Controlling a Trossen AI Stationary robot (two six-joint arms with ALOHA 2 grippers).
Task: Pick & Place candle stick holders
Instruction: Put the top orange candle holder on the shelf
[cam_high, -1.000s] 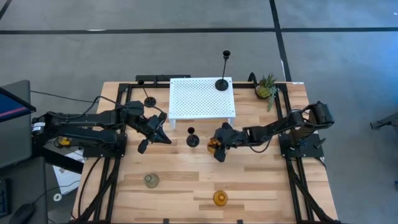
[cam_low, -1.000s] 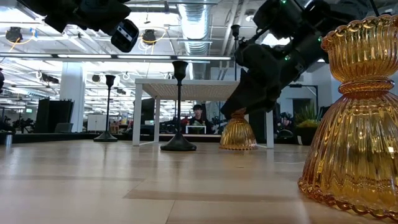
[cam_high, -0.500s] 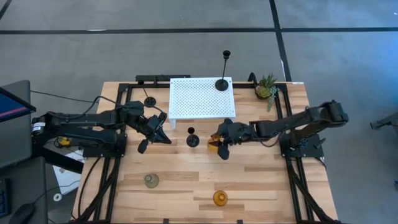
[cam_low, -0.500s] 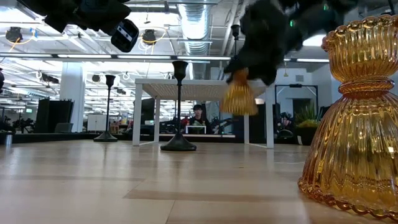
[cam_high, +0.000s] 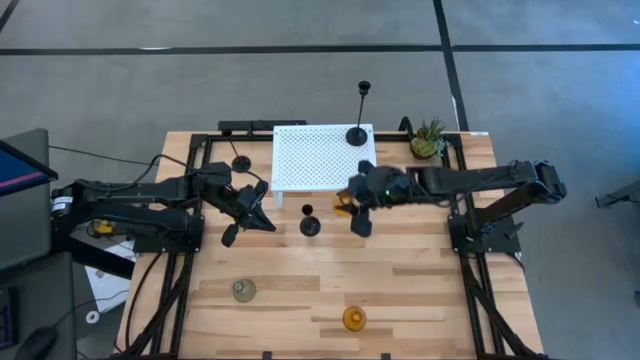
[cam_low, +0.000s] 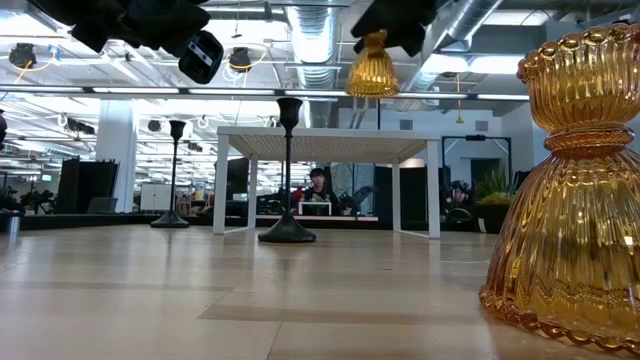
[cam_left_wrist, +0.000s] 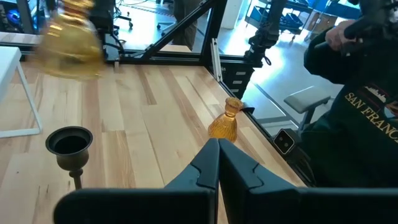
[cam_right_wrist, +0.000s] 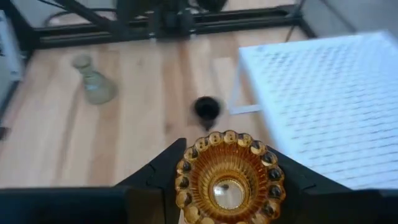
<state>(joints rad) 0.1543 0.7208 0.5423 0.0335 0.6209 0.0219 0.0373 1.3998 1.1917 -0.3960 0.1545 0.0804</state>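
My right gripper (cam_high: 352, 212) is shut on an amber glass holder (cam_low: 372, 66), high over the table by the near right corner of the white stand (cam_high: 325, 158). My left gripper (cam_high: 250, 212) is shut and empty, above the table left of the stand. A tall black holder (cam_high: 357, 134) stands by its round base on the stand. Two shorter black ones stand on the table (cam_high: 240, 162) (cam_high: 309, 226). A grey-green glass holder (cam_high: 243, 290) and a second amber one (cam_high: 353, 319) stand near the front edge. My right gripper pinches the amber holder's upper cup (cam_right_wrist: 186, 180) between its two fingers (cam_right_wrist: 163, 169), one on each opposite side. The fingers come in at a slant from the right. The holder hangs upright, its flared base (cam_low: 372, 82) downward, lifted clear of the table and above the stand's top.
A small potted plant (cam_high: 430, 140) stands at the far right corner. The black frame rails (cam_high: 190, 230) run along both table sides. A person in a dark sweater (cam_left_wrist: 354, 118) shows beyond the table in the left wrist view.
My right gripper has risen with the amber holder and gone toward the far edge and the white stand. The holder stood on the table a second ago; it now hangs upright, lifted clear, above the level of the stand's top.
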